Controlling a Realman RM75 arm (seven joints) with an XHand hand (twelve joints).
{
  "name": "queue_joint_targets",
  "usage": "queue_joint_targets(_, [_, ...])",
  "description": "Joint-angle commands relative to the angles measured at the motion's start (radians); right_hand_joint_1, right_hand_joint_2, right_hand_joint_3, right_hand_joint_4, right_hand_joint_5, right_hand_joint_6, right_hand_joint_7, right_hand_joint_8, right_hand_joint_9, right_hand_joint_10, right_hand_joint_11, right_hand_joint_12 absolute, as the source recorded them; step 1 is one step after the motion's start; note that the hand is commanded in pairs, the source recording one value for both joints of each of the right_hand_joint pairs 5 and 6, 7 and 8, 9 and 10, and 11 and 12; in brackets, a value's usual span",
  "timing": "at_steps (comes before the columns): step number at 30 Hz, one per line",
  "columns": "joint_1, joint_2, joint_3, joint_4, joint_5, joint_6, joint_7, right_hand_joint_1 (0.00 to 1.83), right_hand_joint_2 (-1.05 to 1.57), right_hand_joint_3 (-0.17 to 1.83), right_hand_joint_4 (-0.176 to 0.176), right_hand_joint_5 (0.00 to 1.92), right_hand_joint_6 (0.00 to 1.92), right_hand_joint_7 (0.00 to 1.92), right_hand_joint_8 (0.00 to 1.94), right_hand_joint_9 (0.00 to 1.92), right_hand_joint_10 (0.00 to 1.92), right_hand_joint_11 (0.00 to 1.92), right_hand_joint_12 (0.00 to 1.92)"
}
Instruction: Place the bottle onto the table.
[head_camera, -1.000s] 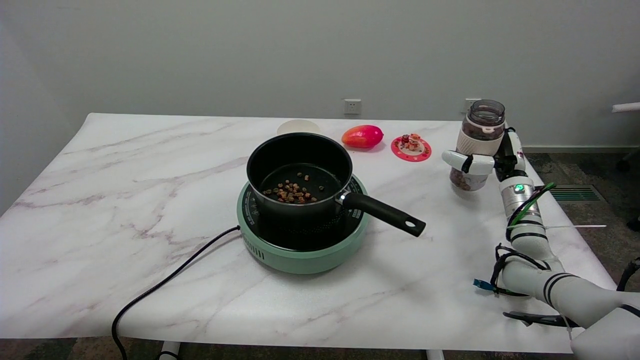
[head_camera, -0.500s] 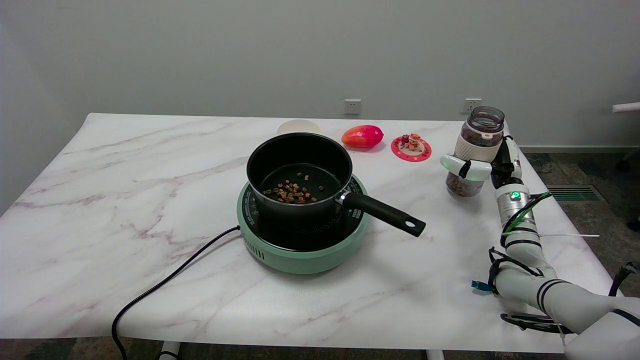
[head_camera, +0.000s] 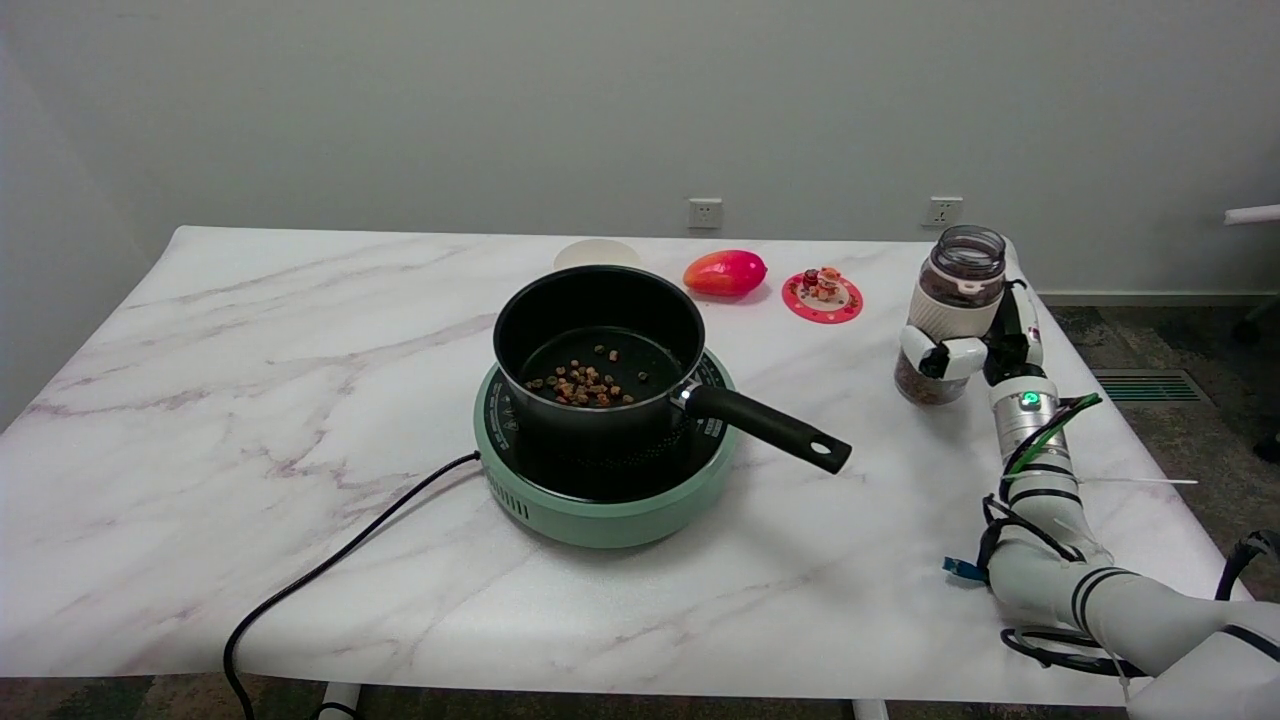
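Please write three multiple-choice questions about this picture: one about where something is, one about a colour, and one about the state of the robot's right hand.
1. Where does the black pot stand?
A. On the green cooker
B. On the pink coaster
C. Directly on the table

2. What colour is the cooker under the pot?
A. Red
B. Pale green
C. Yellow

3. What is the right hand doing?
A. Hanging free, fingers spread
B. Pressing on the pot handle
C. Holding the bottle

Answers:
1. A, the pot sits on the cooker's round top, with its handle pointing to the lower right.
2. B, its side wall is pale green, with a black cable leaving from its left.
3. C, its fingers wrap around the bottle, which is upright near the right edge of the table.
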Motion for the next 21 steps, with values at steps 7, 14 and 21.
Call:
queue_joint_targets(7, [-0.006,0.001,0.008,-0.001,0.005,0.018,0.003,1.40,-0.37,1.44,0.000,0.66,0.66,1.17,1.17,1.00,1.00,0.77,0.77])
queue_joint_targets(14, [-0.016,0.019,0.011,0.005,0.005,0.026,0.003,1.34,-0.54,1.44,0.000,0.64,0.64,1.13,1.13,0.95,0.95,0.74,0.74])
queue_joint_targets(21, [-0.043,0.045,0.014,0.023,0.005,0.035,0.016,1.30,-0.65,1.33,0.000,0.54,0.54,1.06,1.06,0.87,0.87,0.70,0.70])
